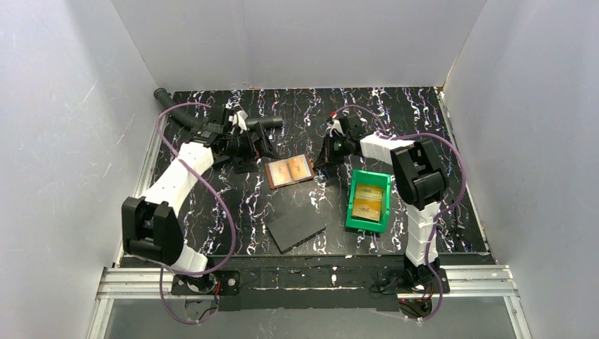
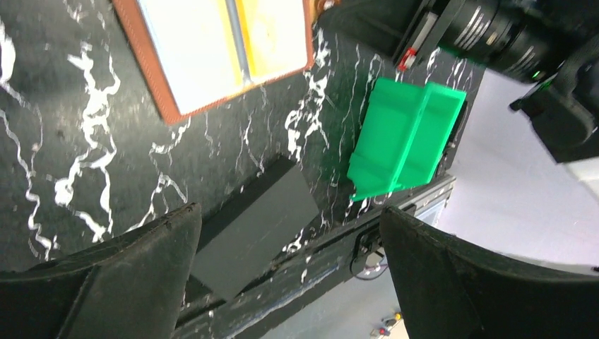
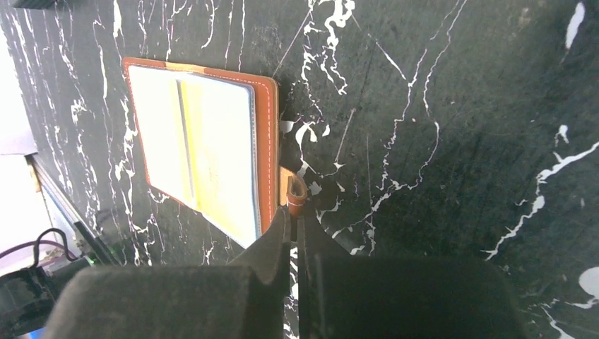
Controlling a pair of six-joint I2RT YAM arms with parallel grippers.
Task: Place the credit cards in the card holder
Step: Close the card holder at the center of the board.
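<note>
Nearest the arm bases, a dark grey slab (image 1: 297, 227) lies flat on the black marbled table (image 1: 212, 212), at six o'clock of the card holder; at three o'clock of the slab stands a green bin (image 1: 367, 226) with orange-yellow credit cards (image 1: 368, 200) lying inside it; farther back the card holder (image 1: 289, 171) lies open, inside up, with yellow-orange faces showing in both halves; at its three o'clock edge the right gripper (image 1: 326, 157) has its fingers pressed together, tips at the holder's snap tab (image 3: 295, 192), though whether they pinch it cannot be told; at nine o'clock of the holder the left gripper (image 1: 258, 152) hovers near it with fingers spread wide apart and nothing between them.
</note>
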